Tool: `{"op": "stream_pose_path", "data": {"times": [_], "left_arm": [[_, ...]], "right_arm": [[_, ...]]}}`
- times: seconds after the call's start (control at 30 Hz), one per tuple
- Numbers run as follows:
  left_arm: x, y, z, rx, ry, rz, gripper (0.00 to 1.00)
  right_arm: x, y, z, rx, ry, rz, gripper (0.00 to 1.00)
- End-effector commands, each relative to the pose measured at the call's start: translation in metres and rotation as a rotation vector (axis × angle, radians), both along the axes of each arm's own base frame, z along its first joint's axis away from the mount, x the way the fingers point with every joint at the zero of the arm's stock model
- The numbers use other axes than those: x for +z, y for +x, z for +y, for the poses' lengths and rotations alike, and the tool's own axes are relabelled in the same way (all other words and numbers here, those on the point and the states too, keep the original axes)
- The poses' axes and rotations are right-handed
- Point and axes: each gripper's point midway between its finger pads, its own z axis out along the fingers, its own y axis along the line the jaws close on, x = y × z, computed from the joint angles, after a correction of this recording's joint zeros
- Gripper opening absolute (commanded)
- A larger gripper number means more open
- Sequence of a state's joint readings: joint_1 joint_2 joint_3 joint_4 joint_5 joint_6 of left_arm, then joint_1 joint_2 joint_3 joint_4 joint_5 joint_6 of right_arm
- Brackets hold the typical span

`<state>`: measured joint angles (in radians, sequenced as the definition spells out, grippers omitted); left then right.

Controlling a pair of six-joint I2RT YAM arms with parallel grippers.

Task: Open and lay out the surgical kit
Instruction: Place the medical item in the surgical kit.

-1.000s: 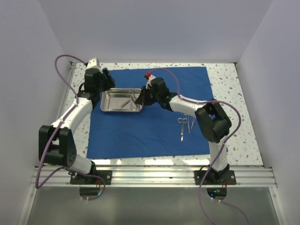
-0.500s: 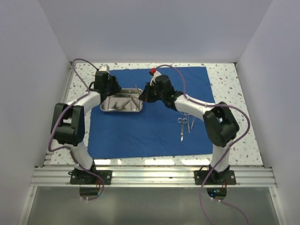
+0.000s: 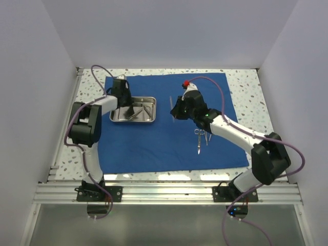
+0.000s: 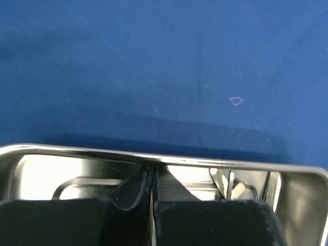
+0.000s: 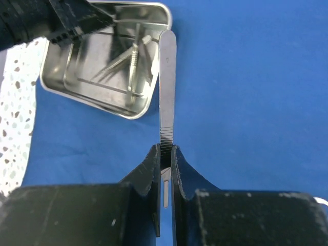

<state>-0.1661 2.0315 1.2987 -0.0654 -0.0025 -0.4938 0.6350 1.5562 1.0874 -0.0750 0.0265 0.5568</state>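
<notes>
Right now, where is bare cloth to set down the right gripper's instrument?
Widest bare patch: blue cloth between the tray and the near edge, left of the two ring-handled instruments. Crowded: the tray, with the left gripper among loose tools, and beside it the right gripper holding the slim silver instrument.

One royal-blue cloth, one steel tray, two ring-handled instruments and one flat silver handle are pictured. At least two further slim instruments are seen inside the tray, their exact number unclear.
</notes>
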Motion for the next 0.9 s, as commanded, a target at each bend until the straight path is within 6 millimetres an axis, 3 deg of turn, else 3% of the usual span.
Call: {"op": "stream_pose_path", "data": {"times": [0.0, 0.13, 0.3, 0.5, 0.87], "left_arm": [[0.001, 0.011, 0.018, 0.048, 0.083, -0.001, 0.0], [-0.003, 0.019, 0.025, 0.067, 0.106, 0.006, 0.0], [0.004, 0.029, 0.032, 0.089, 0.115, -0.007, 0.0], [0.0, 0.029, 0.046, 0.137, 0.12, 0.005, 0.0], [0.016, 0.022, 0.045, 0.142, 0.094, -0.034, 0.0]], "right_arm": [[-0.012, -0.016, -0.04, -0.12, -0.092, 0.014, 0.0], [-0.033, -0.033, -0.061, -0.168, -0.131, 0.052, 0.0], [-0.065, -0.052, -0.07, -0.173, -0.148, 0.123, 0.0], [-0.09, -0.072, -0.061, -0.142, -0.114, 0.181, 0.0], [-0.127, -0.096, -0.034, -0.105, -0.135, 0.258, 0.0]]}}
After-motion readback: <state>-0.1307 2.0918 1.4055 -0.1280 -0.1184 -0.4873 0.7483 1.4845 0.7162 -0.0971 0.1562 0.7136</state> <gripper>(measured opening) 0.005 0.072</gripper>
